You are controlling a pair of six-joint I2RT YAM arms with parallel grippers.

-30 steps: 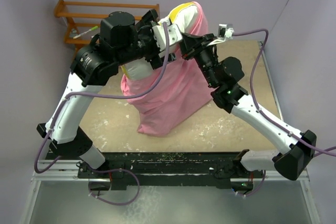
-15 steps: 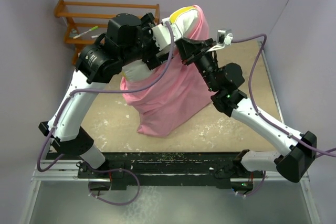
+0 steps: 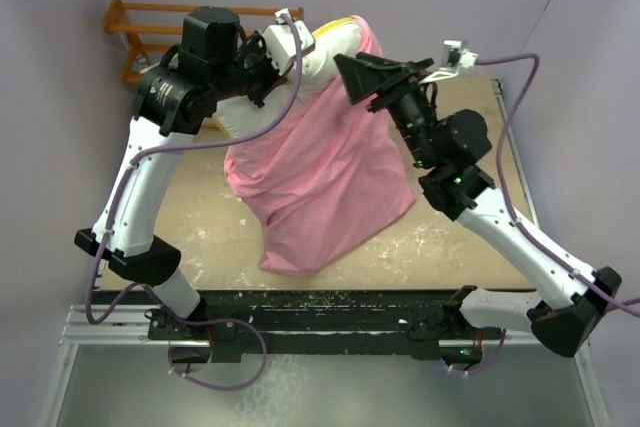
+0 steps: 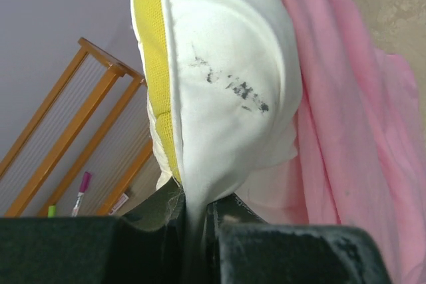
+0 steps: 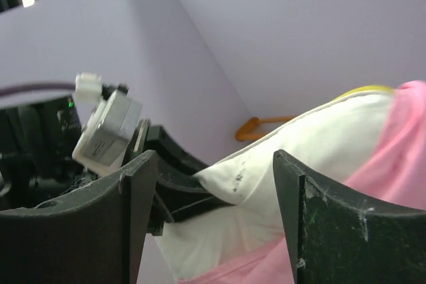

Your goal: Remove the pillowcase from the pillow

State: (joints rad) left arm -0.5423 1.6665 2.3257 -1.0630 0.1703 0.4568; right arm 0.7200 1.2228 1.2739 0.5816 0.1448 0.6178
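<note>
The white pillow (image 3: 325,42) with its yellow edge band (image 4: 150,64) is held up off the table at the back. My left gripper (image 3: 300,52) is shut on a pinched corner of the pillow (image 4: 226,64); its jaws (image 4: 196,224) squeeze the white fabric thin. The pink pillowcase (image 3: 320,167) hangs from the pillow's lower part down to the table, and also shows as pillowcase (image 4: 346,131) and pillowcase (image 5: 399,157). My right gripper (image 3: 358,82) stands open just right of the pillow (image 5: 313,144), nothing between its fingers (image 5: 319,224). The right gripper (image 5: 216,184) faces the left gripper's black jaws.
A wooden rack (image 3: 150,32) stands against the wall at the back left, also seen as the rack (image 4: 66,144) with a pink-capped pen on it. The tan tabletop (image 3: 200,217) is scuffed white. Purple walls close in on both sides.
The left gripper has shut on the pillow's corner and moved down and back-left. The right gripper has opened, let go of the fabric and drawn away to the right. More white pillow shows.
</note>
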